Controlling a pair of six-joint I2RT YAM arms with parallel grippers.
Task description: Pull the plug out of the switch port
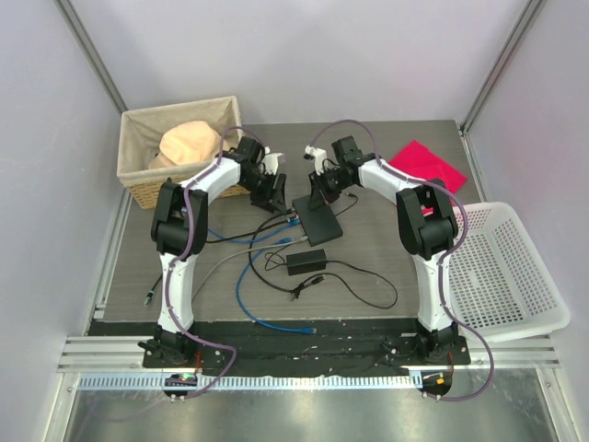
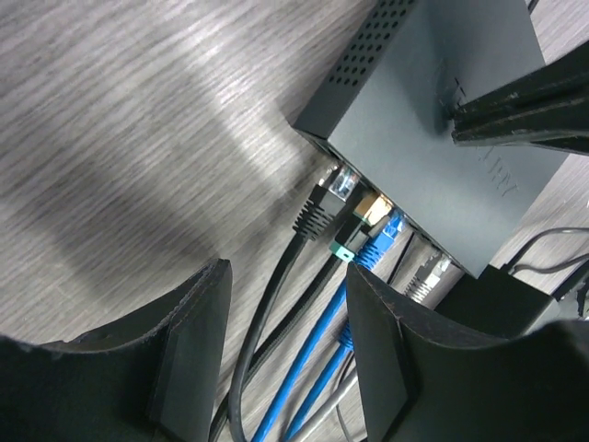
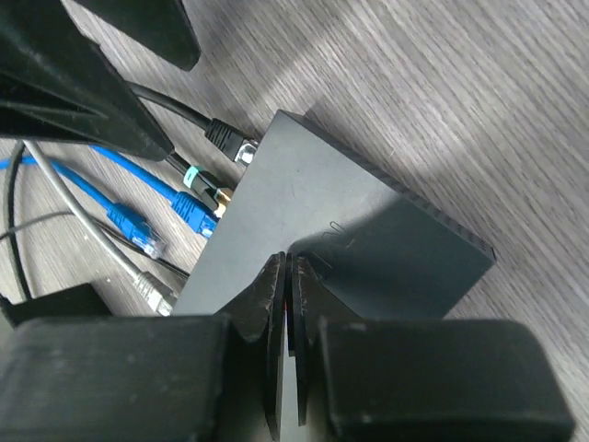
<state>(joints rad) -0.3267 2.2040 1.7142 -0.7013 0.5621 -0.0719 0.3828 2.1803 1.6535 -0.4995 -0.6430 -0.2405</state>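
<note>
Matte-black switch point(image 1: 317, 219): middle of the desk point(image 1: 386, 262), plugs crowded along one edge, black plug point(image 2: 316, 210) outermost.
Right hand point(image 3: 287, 272): closed, holding nothing, tips pressing the switch's top.
Left hand point(image 2: 290, 368): wide apart, holding nothing, straddling the cables point(image 2: 258, 341) just short of the plugs.
Risk: seizing the neighbouring blue plug point(image 2: 377, 244); the switch sliding if the press slips.
Wicker basket point(image 1: 147, 189): one peach, soft-looking lump point(image 1: 189, 145).
White basket point(image 1: 502, 267): nothing seen inside.

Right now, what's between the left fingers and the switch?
Only cables, black and blue, running from the switch back between the left fingers; left wrist view.
</note>
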